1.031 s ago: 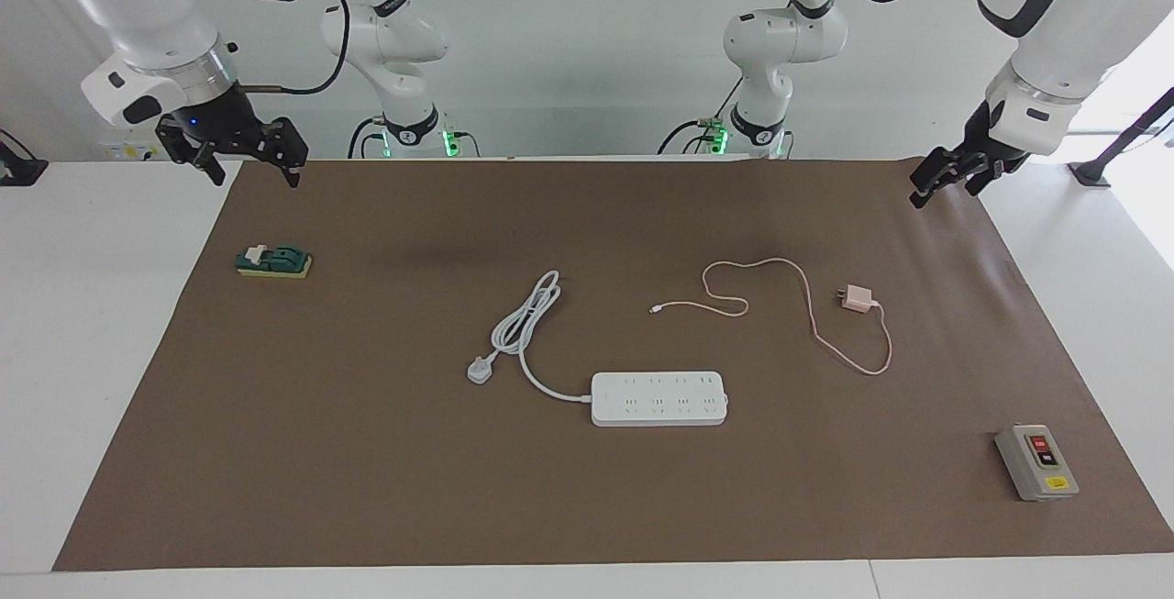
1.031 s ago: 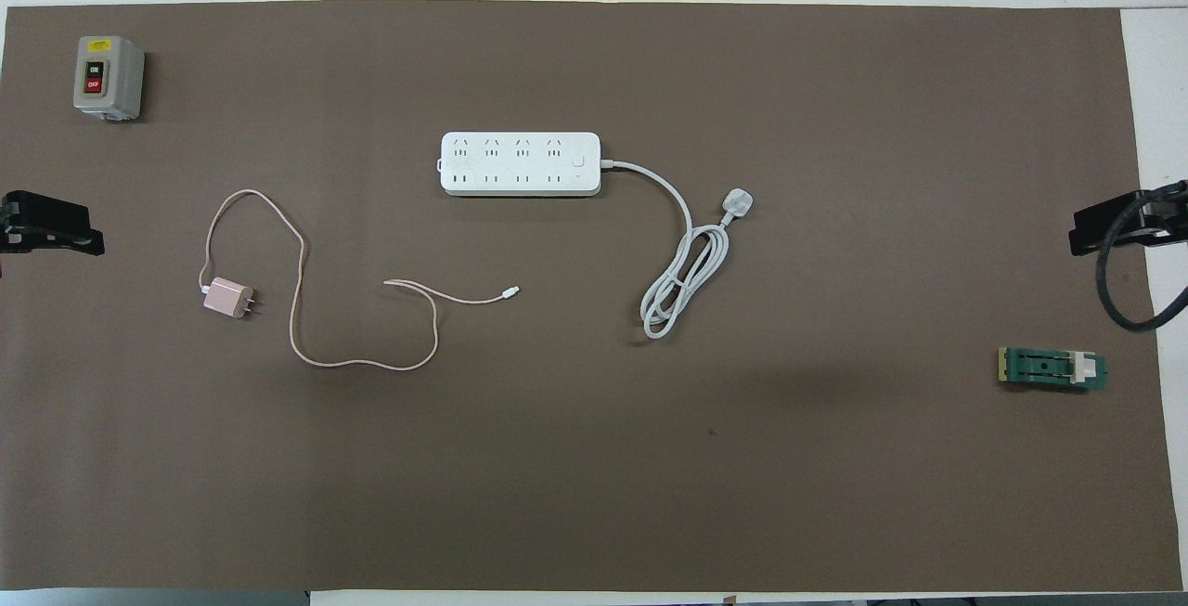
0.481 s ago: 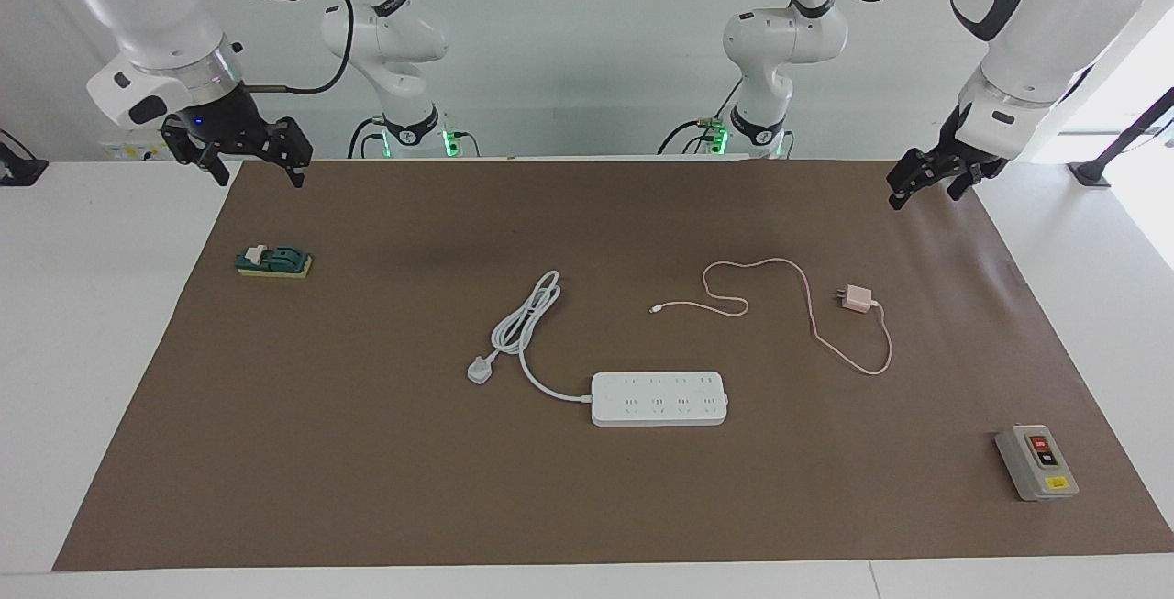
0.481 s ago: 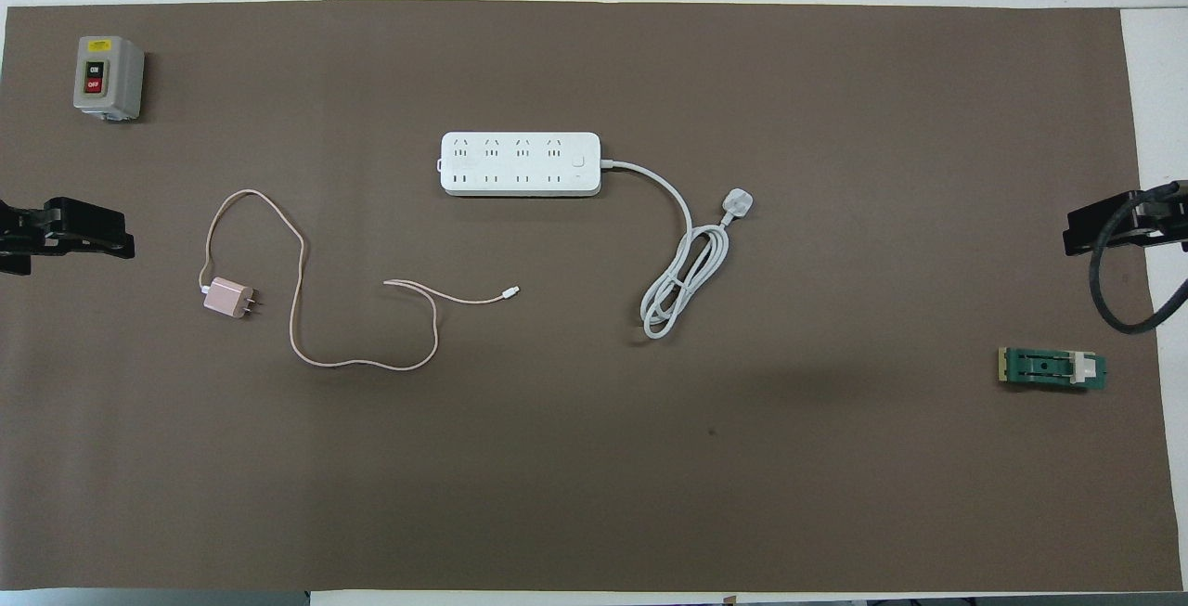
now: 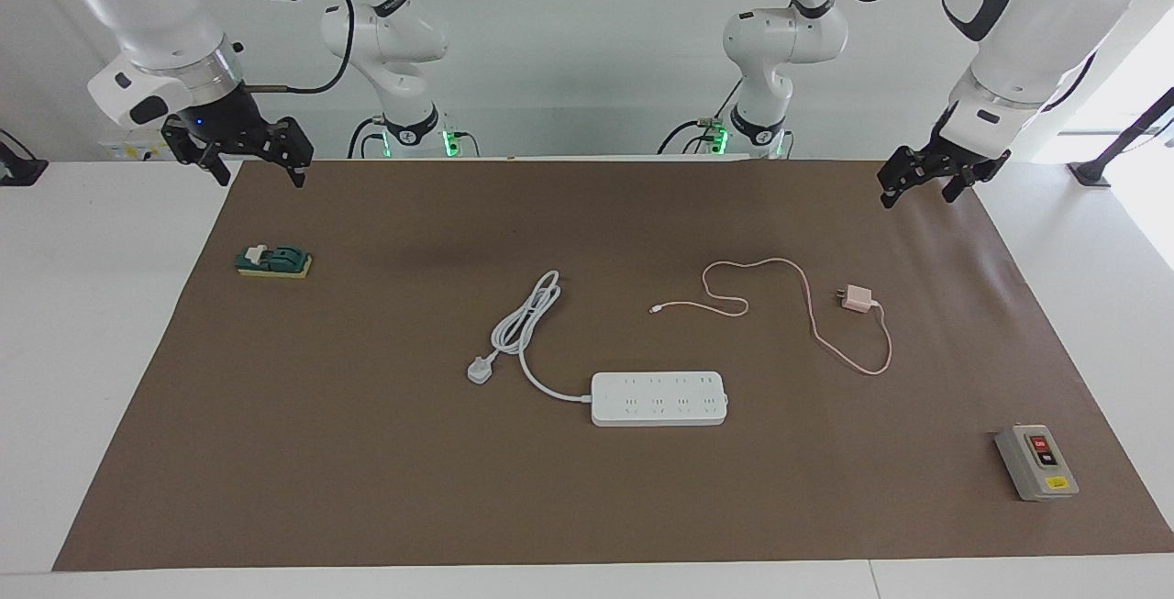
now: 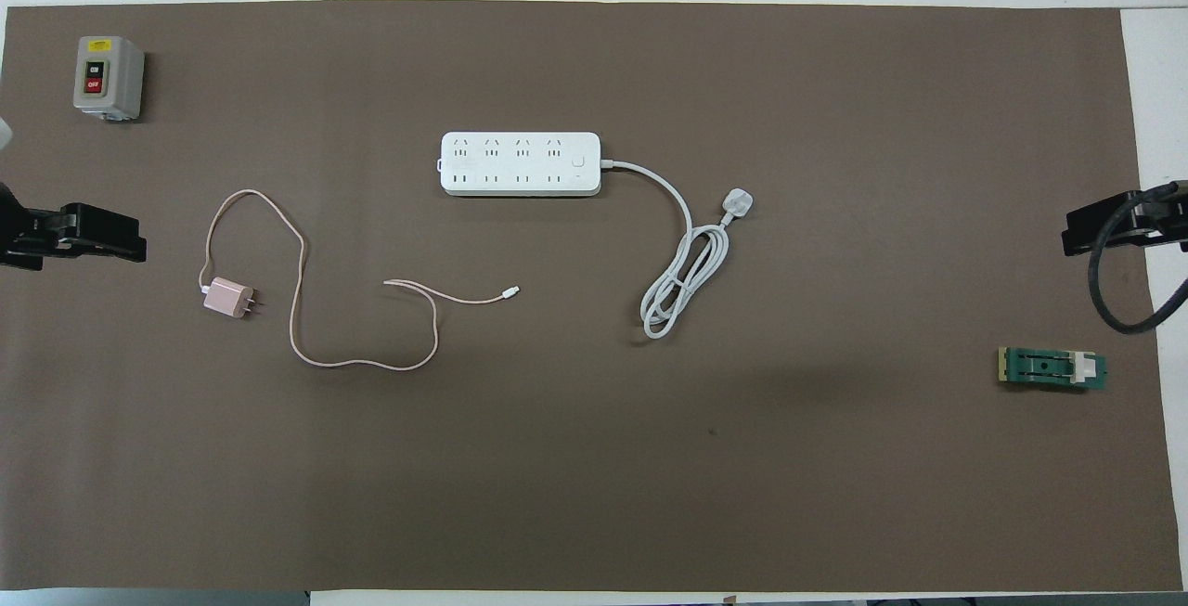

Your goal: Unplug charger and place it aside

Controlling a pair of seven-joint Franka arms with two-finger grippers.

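Charger (image 5: 858,298) lies unplugged on mat, nearer robots than strip (image 5: 658,398); both grippers' jaws spread.

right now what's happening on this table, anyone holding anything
Nothing is held. The pink charger lies loose on the brown mat, its prongs in no socket, and its cable trails beside it. It sits nearer the robots than the white power strip, toward the left arm's end. The left gripper hangs with open jaws over the mat's left end, up from the charger. The right gripper, jaws also open, waits over the mat's right end near a green switch.
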